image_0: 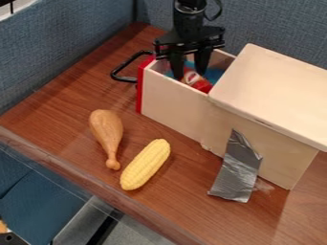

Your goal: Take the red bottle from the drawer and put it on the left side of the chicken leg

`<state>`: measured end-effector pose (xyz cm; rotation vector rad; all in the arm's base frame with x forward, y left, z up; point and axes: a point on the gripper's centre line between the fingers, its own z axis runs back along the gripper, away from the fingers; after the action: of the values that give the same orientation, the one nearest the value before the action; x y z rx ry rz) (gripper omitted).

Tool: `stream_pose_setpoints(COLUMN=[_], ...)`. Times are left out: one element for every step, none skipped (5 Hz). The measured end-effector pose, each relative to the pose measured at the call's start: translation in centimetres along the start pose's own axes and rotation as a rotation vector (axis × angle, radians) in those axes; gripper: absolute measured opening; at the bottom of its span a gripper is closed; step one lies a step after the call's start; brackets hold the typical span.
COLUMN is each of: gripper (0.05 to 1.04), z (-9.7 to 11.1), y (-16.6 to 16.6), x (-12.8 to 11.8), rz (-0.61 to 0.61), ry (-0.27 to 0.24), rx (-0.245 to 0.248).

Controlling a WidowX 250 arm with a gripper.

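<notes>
I'm over the open drawer [171, 102]; my claw [190, 74] hangs in it, fingers parted, nothing gripped, I judge. Red bottle [199, 83] lies inside by the near edge: centre, close squarely, lift straight clear.

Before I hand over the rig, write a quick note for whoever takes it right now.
Tool: down at the open drawer, right at the red bottle; I can't confirm a grip on it from this view.
Job's things: the bottle lies in the drawer; the chicken leg lies on the table, with the corn beside it.
Done: drawer open, tool at the bottle.
Left: make sure of the hold, lift the bottle out over the drawer wall, set it down left of the chicken leg, on the side away from the corn, then let go.
</notes>
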<state>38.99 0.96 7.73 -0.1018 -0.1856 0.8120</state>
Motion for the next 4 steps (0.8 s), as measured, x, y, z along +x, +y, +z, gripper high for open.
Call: stream_pose_setpoints(gripper=[0.225, 0.080, 0.066, 0.200], z=[0.4, 1.5, 2.9, 3.0], y=[-0.1, -0.2, -0.6, -0.9], x=[0.2, 0.6, 0.7, 0.3], rz=[-0.019, -0.061, -0.087, -0.088], ry=[-0.010, -0.038, -0.064, -0.041], rx=[-0.012, -0.025, -0.055, -0.077])
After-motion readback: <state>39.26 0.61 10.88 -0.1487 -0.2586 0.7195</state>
